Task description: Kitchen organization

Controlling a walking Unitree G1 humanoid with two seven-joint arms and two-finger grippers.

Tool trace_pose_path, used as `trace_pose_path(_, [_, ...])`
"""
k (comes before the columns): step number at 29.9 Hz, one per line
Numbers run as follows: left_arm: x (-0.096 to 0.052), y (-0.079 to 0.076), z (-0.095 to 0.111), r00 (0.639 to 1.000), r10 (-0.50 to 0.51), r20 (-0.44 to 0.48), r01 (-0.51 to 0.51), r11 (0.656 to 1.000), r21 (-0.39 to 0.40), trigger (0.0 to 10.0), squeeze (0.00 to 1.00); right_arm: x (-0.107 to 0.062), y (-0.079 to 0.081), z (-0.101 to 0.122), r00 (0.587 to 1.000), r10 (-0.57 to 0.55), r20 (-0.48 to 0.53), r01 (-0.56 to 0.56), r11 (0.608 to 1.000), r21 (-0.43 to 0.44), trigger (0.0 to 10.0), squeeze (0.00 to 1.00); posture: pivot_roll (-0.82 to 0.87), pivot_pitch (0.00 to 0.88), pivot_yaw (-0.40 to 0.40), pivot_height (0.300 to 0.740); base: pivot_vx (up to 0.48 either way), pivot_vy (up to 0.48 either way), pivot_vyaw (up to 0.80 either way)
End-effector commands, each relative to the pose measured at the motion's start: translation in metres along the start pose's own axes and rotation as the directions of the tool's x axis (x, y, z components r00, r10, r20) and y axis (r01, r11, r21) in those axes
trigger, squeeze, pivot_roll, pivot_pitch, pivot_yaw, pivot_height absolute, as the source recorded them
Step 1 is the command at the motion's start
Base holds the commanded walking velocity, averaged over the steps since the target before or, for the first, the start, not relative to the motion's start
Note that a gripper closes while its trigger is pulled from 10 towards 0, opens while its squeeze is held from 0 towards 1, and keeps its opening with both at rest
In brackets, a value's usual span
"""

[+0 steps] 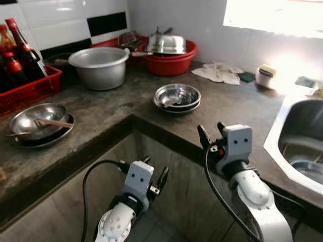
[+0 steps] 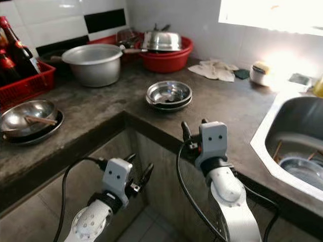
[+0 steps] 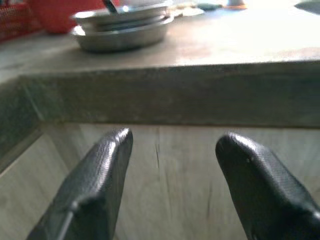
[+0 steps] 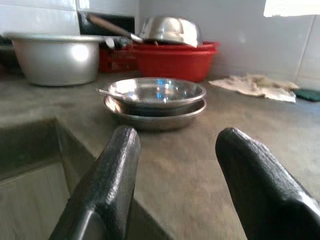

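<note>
Two stacked steel bowls [image 1: 177, 97] with a spoon [image 4: 111, 93] in the upper one sit mid-counter. My right gripper [image 1: 212, 132] is open just above the counter's front edge, pointing at the bowls [image 4: 156, 100] from a short distance. Below the counter edge my left gripper [image 1: 155, 173] is open with nothing between its fingers [image 3: 100, 185]; it faces the cabinet front. On the left counter a steel bowl [image 1: 38, 120] holding a wooden-handled utensil [image 1: 53, 122] rests on a dark plate.
A large aluminium pot [image 1: 99, 66] stands at the back. A red basin [image 1: 170, 61] holds steel cookware. A red crate [image 1: 28, 91] with sauce bottles is at far left. A cloth [image 1: 218, 72] and small container [image 1: 266, 76] lie near the sink [image 1: 303, 136].
</note>
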State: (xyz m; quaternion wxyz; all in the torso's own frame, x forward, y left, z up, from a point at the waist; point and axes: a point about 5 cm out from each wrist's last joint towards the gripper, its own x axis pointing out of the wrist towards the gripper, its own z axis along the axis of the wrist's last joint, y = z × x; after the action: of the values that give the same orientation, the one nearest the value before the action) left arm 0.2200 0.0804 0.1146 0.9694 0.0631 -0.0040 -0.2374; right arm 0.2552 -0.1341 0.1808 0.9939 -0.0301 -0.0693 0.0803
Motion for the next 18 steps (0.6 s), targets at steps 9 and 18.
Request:
trace_pose_path(9, [0.000, 0.006, 0.000, 0.999, 0.036, -0.010, -0.036, 0.999, 0.031, 10.0, 0.00, 0.010, 0.006, 0.006, 0.998, 0.054, 0.021, -0.054, 0.998, 0.020, 10.0, 0.00, 0.11, 0.006, -0.018, 0.740, 0.000, 0.000, 0.53])
trace_pose_path(18, [0.001, 0.006, -0.001, 0.999, 0.040, -0.014, -0.039, 0.998, 0.039, 10.0, 0.00, 0.015, 0.001, 0.008, 0.999, 0.044, 0.027, -0.044, 0.999, 0.013, 10.0, 0.00, 0.11, 0.010, -0.018, 0.740, 0.202, 0.000, 0.00])
